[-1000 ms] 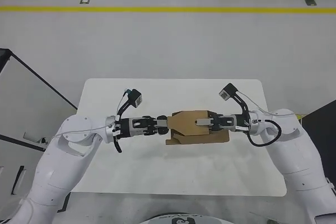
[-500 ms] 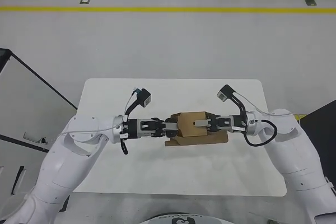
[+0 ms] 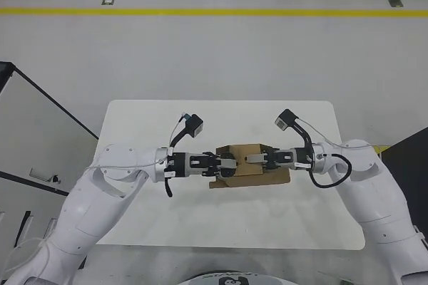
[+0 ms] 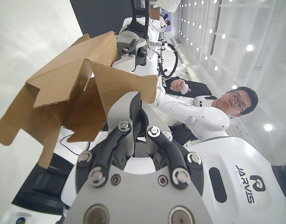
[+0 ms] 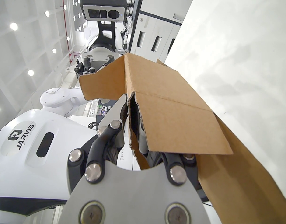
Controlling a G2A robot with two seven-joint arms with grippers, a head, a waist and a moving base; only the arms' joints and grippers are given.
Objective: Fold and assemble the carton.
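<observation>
1. The left gripper [image 4: 138, 101] is closed, its jaws pinching the edge of a loose flap at the open end of the carton [image 4: 63, 89].
2. The right gripper [image 5: 133, 120] is clamped on a wall at the carton's opposite end, with the cardboard edge running between its jaws.
3. The brown carton is partly opened, its flaps hanging unfolded. It is held between the two grippers over the middle of the white table [image 3: 200, 221].

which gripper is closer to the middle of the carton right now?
Right. The right gripper is shut on a panel, reaching in over the carton's top; the left gripper pinches a flap at its other end.
</observation>
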